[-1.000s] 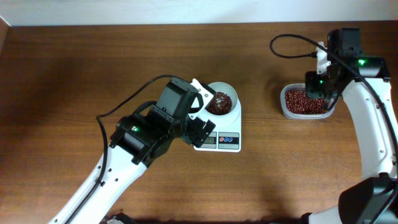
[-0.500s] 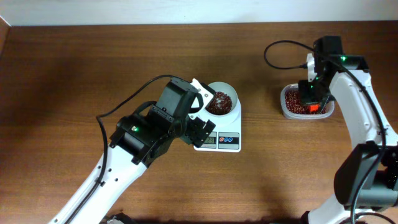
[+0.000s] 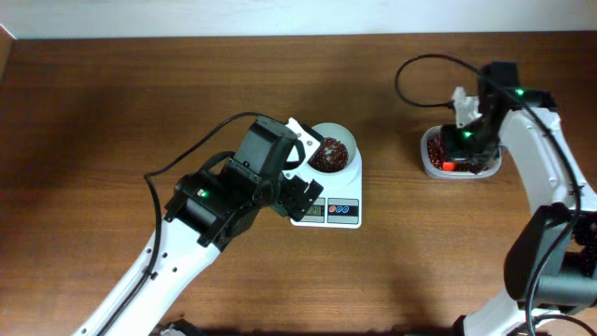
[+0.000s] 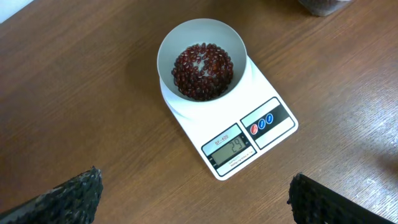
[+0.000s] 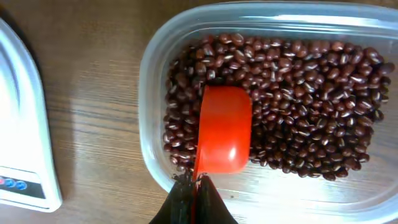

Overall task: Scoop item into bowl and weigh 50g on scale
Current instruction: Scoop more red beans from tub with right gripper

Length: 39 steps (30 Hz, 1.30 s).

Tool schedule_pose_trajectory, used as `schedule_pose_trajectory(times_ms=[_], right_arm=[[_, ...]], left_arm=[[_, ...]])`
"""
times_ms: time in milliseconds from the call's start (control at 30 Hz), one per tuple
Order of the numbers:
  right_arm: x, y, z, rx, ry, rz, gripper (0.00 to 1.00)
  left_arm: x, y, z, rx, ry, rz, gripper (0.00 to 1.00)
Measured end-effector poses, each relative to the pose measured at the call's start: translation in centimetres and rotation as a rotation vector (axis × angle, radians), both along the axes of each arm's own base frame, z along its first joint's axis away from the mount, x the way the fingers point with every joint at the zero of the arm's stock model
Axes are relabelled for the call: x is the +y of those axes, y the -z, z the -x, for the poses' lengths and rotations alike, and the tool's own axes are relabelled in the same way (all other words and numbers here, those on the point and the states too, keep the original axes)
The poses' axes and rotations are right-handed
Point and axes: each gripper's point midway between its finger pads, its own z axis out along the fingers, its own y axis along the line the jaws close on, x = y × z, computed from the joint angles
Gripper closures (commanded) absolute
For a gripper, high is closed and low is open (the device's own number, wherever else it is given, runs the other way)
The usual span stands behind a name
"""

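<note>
The white bowl (image 3: 333, 149) holds a small heap of red-brown beans (image 4: 203, 70) and stands on the white scale (image 4: 261, 140), whose display shows 29. My left gripper (image 3: 300, 191) is open and empty, hovering over the scale's left side. My right gripper (image 5: 197, 190) is shut on the handle of a red scoop (image 5: 224, 129). The scoop lies back-up in the beans (image 5: 298, 93) of a clear plastic tub (image 3: 459, 154).
The tub (image 5: 149, 134) stands to the right of the scale (image 5: 18, 118) on the brown wooden table (image 3: 121, 103). Cables run from both arms. The table's far edge meets a white wall.
My right arm has swung over the tub and turned, bringing the red scoop down into the beans. The left arm, bowl and scale have not moved.
</note>
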Motion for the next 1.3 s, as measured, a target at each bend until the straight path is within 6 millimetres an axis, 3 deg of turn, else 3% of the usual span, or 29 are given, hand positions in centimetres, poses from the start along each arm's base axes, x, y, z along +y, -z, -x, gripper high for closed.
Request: schedule_pose_trajectory(times_ms=[167, 333, 767, 1100, 1300], right_arm=[[-2.1, 0.5, 0.2, -0.006, 0.098, -0.143, 0.96], [-2.7, 1.1, 0.4, -0.011, 0.157, -0.334, 0.96], [-3.7, 1.1, -0.4, -0.070, 0.208, -0.489, 0.96], [-6.1, -0.5, 0.3, -0.118, 0.298, -0.627, 0.96], [-6.4, -2.0, 1.0, -0.147, 0.309, -0.743, 0.96]], left_arm=[[0.0, 0.0, 0.0, 0.000, 0.000, 0.000, 0.01], [0.0, 0.0, 0.0, 0.000, 0.000, 0.000, 0.01], [0.0, 0.0, 0.0, 0.000, 0.000, 0.000, 0.01], [0.0, 0.0, 0.0, 0.000, 0.000, 0.000, 0.01], [0.0, 0.0, 0.0, 0.000, 0.000, 0.000, 0.01]])
